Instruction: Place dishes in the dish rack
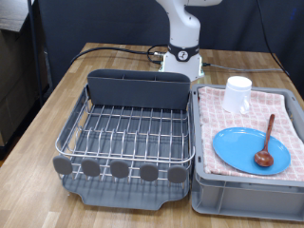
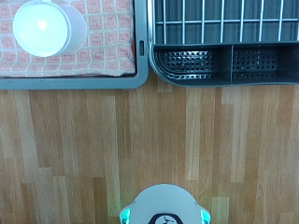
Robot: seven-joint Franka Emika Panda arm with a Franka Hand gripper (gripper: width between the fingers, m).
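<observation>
The round bright blue plate (image 1: 243,148) lies on the pink checked cloth at the exterior view's right, and the reddish-brown wooden spoon (image 1: 267,141) rests across it. The small white cup (image 1: 237,93) stands on the cloth behind the plate and also shows in the wrist view (image 2: 44,28). The dish rack (image 1: 128,133), a silver wire grid in a dark grey tray, stands to the left of them with nothing in it. Its tall grey caddy (image 1: 138,90) also shows in the wrist view (image 2: 224,61). The gripper shows in neither view.
A grey crate (image 1: 247,195) lined with the pink checked cloth (image 1: 288,106) holds the dishes and touches the rack's right side. The robot base (image 1: 182,59) stands on the wooden table behind both. A black cable (image 1: 114,52) runs along the table's back.
</observation>
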